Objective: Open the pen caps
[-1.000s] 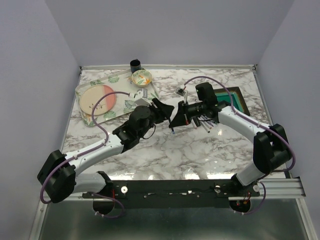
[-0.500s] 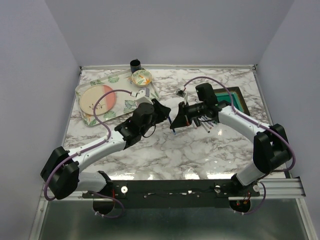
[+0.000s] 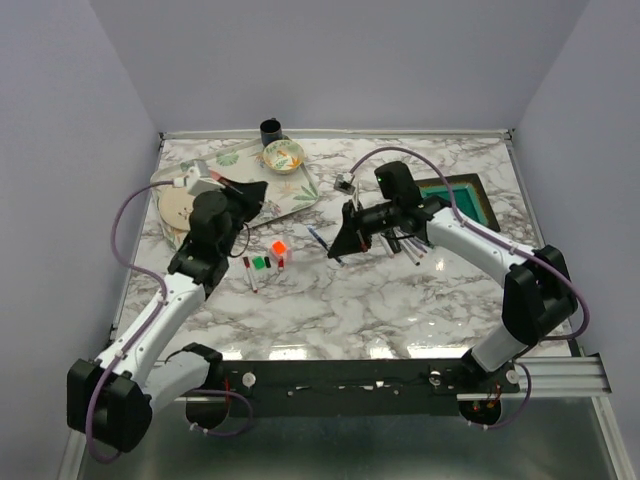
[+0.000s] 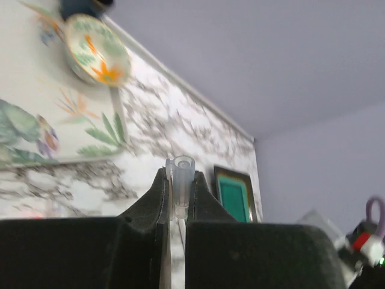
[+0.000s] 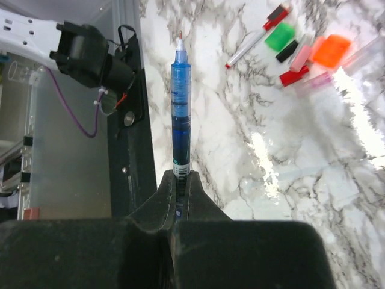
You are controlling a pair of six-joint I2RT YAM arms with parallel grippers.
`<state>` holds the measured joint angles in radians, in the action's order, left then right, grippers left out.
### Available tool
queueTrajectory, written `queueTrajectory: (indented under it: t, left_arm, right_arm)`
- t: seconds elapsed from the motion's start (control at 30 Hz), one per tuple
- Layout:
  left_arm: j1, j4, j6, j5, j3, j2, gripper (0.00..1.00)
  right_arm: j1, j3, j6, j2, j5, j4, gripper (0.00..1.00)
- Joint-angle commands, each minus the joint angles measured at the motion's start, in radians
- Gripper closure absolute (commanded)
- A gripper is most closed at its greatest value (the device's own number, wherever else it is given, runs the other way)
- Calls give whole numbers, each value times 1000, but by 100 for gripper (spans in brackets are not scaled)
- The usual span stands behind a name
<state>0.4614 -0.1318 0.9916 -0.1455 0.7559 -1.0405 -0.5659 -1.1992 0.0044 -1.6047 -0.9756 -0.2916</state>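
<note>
**A:** Which step is in hand?

**B:** One pen's uncapping looks done. The right gripper (image 5: pixel 178 180) is clenched on the barrel of the blue pen (image 5: pixel 180 108), whose bare tip points leftward above the bench (image 3: pixel 400 300). The left gripper's (image 4: pixel 178 191) jaws are pinching a clear cap (image 4: pixel 181 167), held up off the surface.

**A:** Next move?

**B:** Probably lowering that cap beside the loose caps (image 3: pixel 268 257) left of centre, clear of the floral tray (image 3: pixel 300 190), then laying the pen down.

**A:** Poses?

**B:** The left arm is folded toward the far left, its wrist over the tray's near edge. The right arm reaches leftward past the other pens (image 3: pixel 412 248).
</note>
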Motion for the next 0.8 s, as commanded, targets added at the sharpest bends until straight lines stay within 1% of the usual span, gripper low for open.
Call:
queueTrajectory:
  t: [0.0,0.13,0.17,0.23,0.27,0.3,0.4,0.43,0.47,0.6,0.77]
  left_arm:
    - [-135,66,-50,-98,-7,78,100]
    - [-164,60,-30,-66,-56,112,100]
    - [-164,69,-31,-60,-62,118,100]
    - [-164,113,-37,-43,-93,137,100]
    - [-164,130,-45,-40,-105,143,100]
    - [-164,171,-48,-37,-133,155,100]
    - [-164,218,-60,-22,-203,177,100]
    - [-164,225,-62,-14,-219,181,100]
    - [-165,228,-65,-8,-236,183,100]
    - [-165,238,-96,24,-303,146,99]
    - [-165,224,-130,50,-337,86,96]
  right_arm:
    - [-48,-8,-92,-27,34,-162,100]
    - [-52,-23,-113,-52,92,-181,100]
    - [-52,-45,-125,-61,174,-208,100]
    - [-49,-69,-174,-80,268,-245,100]
    - [-49,-79,-188,-86,347,-267,100]
    - [-48,-91,-202,-107,373,-280,99]
    - [-46,-131,-244,-159,454,-336,100]
    - [-46,-140,-265,-173,478,-349,99]
    - [-46,-148,-276,-184,547,-368,99]
    - [-29,-168,-307,-221,678,-394,96]
    - [21,-174,-313,-227,718,-403,95]
